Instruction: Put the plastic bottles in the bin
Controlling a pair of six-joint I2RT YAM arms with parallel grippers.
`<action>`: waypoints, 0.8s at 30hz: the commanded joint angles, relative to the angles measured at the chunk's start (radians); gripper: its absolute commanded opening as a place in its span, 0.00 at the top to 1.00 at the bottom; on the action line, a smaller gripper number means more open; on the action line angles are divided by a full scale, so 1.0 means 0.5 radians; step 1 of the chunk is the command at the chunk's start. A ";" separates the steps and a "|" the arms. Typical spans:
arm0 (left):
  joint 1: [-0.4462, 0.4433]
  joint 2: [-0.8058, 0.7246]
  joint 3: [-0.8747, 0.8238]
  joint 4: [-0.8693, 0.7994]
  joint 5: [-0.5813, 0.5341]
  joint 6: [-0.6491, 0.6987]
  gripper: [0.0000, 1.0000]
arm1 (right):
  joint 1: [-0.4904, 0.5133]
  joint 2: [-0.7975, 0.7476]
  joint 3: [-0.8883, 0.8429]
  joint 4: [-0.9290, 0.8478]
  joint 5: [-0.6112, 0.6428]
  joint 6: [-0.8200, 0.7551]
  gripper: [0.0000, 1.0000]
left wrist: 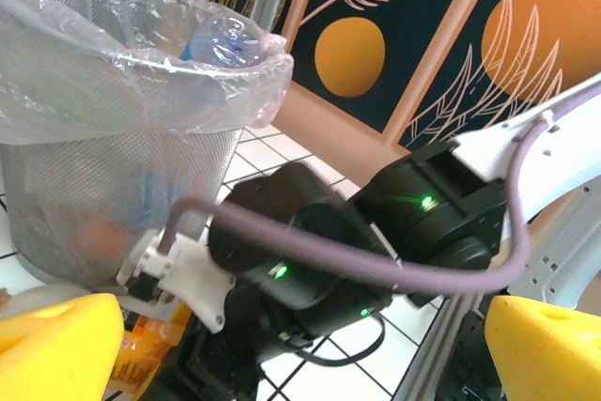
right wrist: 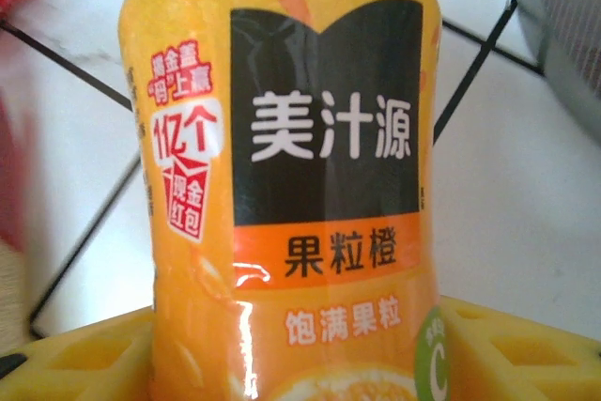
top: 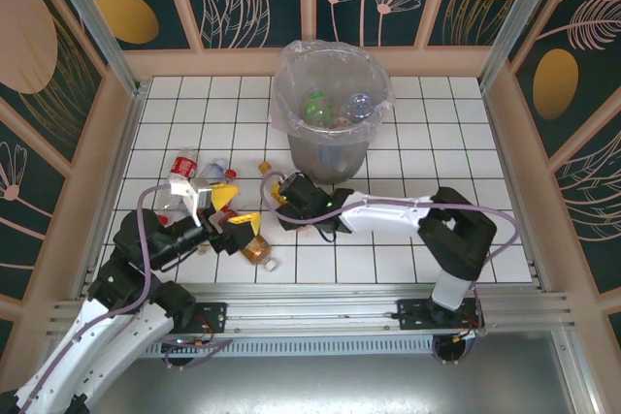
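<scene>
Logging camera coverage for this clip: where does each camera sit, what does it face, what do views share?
Top external: above, behind the bases, looking down at table and bin; left arm, right arm show.
Left wrist: low, facing the bin and right arm; own yellow fingers at lower corners.
Right wrist: close on an orange-labelled bottle; own fingers flank it.
Shared: the bin, top and left wrist.

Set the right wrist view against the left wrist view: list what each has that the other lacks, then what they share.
Right wrist: a close-up of an orange juice bottle, its Chinese label readable, flanked by the right claw. Left wrist: the bin with its bag-lined rim, a bluish bottle inside, the black right arm and the open left claw. Shared: the bin's grey mesh and the white tiled table.
</scene>
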 commanded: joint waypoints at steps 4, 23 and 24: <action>-0.009 -0.088 -0.044 0.137 0.024 0.031 0.01 | -0.013 -0.312 -0.028 -0.044 -0.097 -0.099 0.38; -0.009 -0.075 -0.049 0.140 0.016 0.041 0.02 | -0.315 -0.755 0.543 -0.343 -0.306 -0.369 0.38; -0.009 -0.075 -0.051 0.140 0.012 0.041 0.02 | -0.344 -0.755 0.577 -0.359 -0.311 -0.383 0.38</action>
